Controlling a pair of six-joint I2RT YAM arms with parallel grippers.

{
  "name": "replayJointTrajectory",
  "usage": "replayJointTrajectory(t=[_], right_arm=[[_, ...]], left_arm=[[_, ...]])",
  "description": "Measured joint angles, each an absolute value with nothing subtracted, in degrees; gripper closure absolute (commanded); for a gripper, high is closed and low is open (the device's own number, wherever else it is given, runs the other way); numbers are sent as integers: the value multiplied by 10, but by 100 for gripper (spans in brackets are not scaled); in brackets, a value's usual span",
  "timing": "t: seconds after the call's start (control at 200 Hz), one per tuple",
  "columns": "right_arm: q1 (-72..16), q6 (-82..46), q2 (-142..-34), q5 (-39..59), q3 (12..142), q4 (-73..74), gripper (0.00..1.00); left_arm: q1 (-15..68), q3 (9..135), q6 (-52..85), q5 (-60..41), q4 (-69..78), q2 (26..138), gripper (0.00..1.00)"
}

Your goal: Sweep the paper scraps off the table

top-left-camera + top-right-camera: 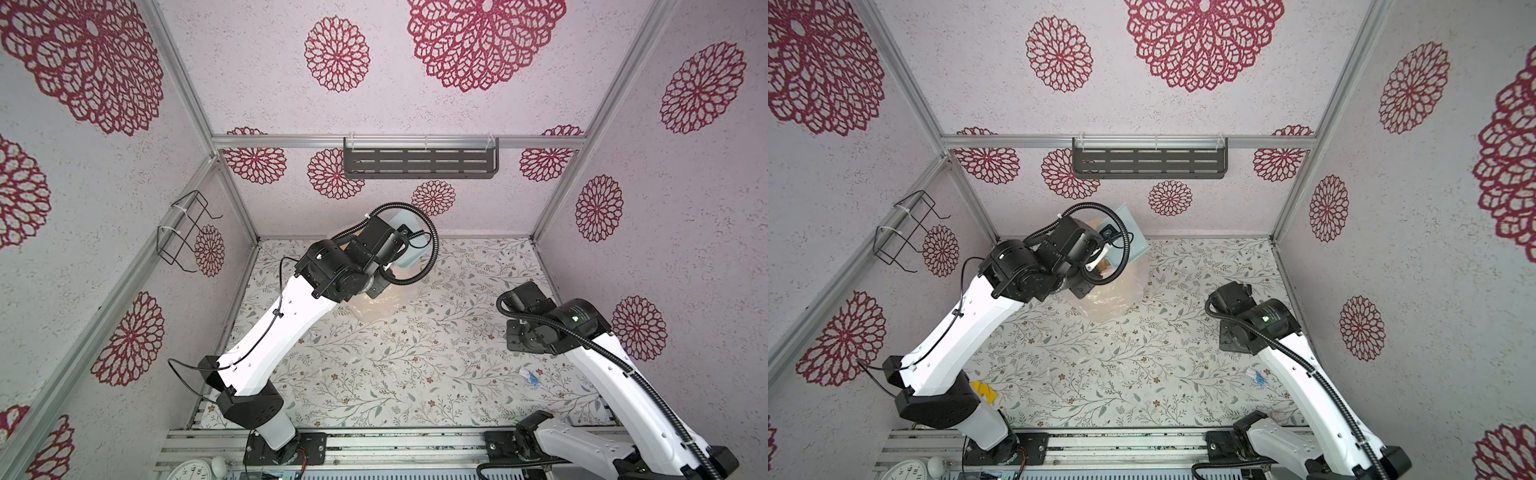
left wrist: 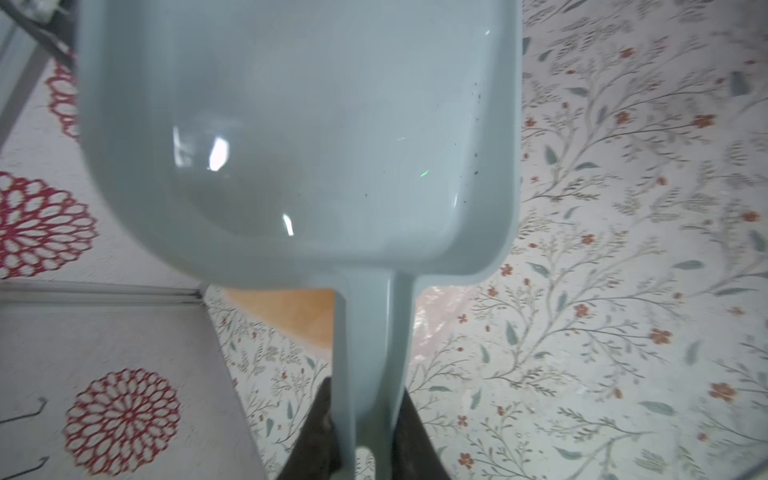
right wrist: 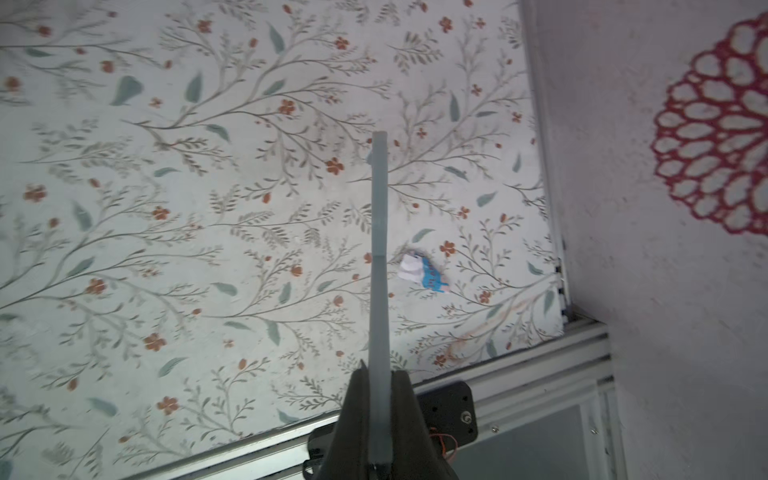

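Observation:
My left gripper (image 2: 368, 386) is shut on the handle of the pale blue-grey dustpan (image 2: 291, 124). It holds the pan tilted up at the back of the table (image 1: 415, 365), over a bag-lined orange bin (image 1: 1113, 299). The pan's inside shows no scraps. My right gripper (image 3: 379, 370) is shut on the pale brush (image 3: 379, 228), seen edge-on above the table's right front part. One of the paper scraps (image 3: 424, 272), white with blue marks, lies just beside the brush near the right wall, in both top views (image 1: 530, 375) (image 1: 1255, 376). A yellow bit (image 1: 984, 392) lies by the left arm's base.
A black slotted shelf (image 1: 419, 164) hangs on the back wall and a wire holder (image 1: 187, 232) on the left wall. An aluminium rail (image 1: 374, 440) runs along the front edge with both arm bases on it. A clock (image 1: 191, 469) sits at the front left.

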State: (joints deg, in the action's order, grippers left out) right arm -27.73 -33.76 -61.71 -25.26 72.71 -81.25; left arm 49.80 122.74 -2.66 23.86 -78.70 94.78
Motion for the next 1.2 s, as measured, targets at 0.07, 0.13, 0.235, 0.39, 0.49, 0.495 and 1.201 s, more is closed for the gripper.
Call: replayJointTrajectory(t=[0.07,0.13,0.235,0.39,0.49,0.495,1.201], right_arm=[[-261,-352,-626,-283,721,-823,100],[-245,-363,-629,-304,711,-828,100],[-214,-371,-629,-324,683,-828,100],[-163,-370,-620,-320,633,-820,100],[-147,-371,-603,-307,611,-818,100],[-146,-371,-602,-307,610,-818,100],[-135,-400,-591,-219,524,-818,100]], left_arm=[[516,1219,-6,192,-775,942,100],[530,1207,12,144,-760,939,100],[552,1169,39,73,-730,937,100],[577,1089,73,-19,-697,937,100],[584,1037,92,-65,-680,937,100],[584,1035,93,-68,-680,937,100],[591,829,148,-215,-585,932,100]])
